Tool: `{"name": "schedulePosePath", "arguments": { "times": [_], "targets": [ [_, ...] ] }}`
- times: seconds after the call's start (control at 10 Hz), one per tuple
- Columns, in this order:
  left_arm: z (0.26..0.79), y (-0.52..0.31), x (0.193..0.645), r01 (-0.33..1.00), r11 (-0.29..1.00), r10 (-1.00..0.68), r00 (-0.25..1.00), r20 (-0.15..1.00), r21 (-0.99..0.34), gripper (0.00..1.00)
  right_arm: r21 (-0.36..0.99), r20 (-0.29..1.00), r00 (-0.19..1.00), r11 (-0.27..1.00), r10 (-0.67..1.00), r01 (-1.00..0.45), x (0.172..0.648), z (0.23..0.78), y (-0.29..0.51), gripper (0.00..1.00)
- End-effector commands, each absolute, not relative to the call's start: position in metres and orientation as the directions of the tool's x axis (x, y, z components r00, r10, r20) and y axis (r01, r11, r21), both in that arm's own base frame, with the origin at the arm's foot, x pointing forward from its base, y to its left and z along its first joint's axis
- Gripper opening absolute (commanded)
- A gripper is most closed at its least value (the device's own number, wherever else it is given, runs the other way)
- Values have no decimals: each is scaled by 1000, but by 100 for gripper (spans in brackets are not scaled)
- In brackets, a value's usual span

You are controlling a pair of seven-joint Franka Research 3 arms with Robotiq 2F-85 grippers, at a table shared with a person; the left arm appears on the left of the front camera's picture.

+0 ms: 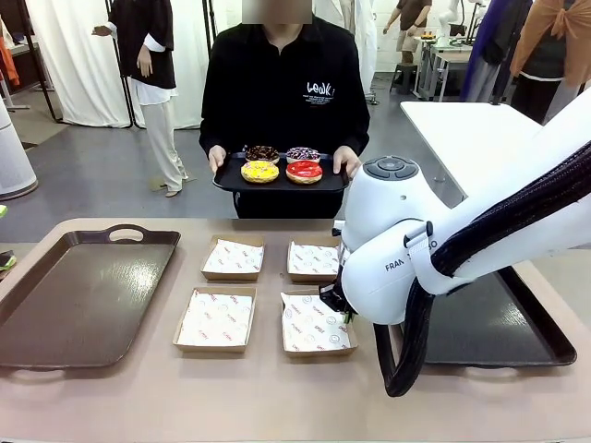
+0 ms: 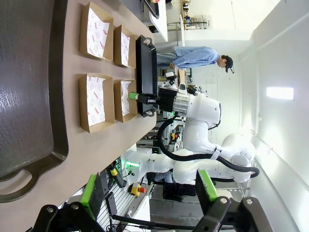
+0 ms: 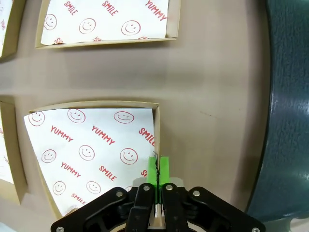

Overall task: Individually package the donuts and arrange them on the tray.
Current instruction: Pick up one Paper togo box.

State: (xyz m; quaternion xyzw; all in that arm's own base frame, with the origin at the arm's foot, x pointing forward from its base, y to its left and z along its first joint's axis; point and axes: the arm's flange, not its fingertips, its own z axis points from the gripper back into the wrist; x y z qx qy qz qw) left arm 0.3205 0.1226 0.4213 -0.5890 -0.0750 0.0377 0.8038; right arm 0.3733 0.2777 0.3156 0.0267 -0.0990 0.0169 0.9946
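Right gripper (image 3: pixel 157 171) pinched shut on the 3 o'clock wall of the shallow brown cardboard box (image 3: pixel 91 104); the thin wall may buckle or slip. Left gripper (image 2: pixel 147 188) wide, empty. Four iced ring donuts (image 1: pixel 282 163) at 12 o'clock, on the person's black tray (image 1: pixel 226 184).

**Red words on the box papers, a name on the arm**

In the right wrist view, the white paper liner (image 3: pixel 91 150) in the nearer cardboard box (image 3: pixel 91 104) carries "YUMMY" and "SMILE" in red capitals, repeated among red smiley faces. The second liner (image 3: pixel 104 19), in the box beyond it, bears the same two words. In the front view, the right arm (image 1: pixel 406 263) shows the black letters "FRAN" on its white shell, with the rest of the word hidden. The person's black top (image 1: pixel 277 111) has white chest print that looks like "LEWK", and the smaller lines beneath it are too small to read
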Motion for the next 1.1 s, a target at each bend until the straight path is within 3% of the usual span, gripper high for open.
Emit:
{"name": "schedulePosePath", "arguments": {
  "times": [0.0, 0.4, 0.6, 1.0],
  "targets": [
    [423, 124, 320, 39, 286, 153, 984, 86, -957, 100, 51, 225, 974, 999, -3, -8, 371, 318, 278, 0],
    [423, 124, 320, 39, 286, 153, 984, 86, -957, 100, 72, 148, 988, 997, -43, 33, 352, 411, 283, 0],
    [423, 124, 320, 39, 286, 153, 984, 86, -957, 100, 61, 152, 986, 996, -71, 62, 366, 460, 280, 0],
    [423, 124, 320, 39, 286, 153, 984, 86, -957, 100, -13, 68, 998, 1000, 11, -10, 427, 538, 294, 0]
  ]
}}
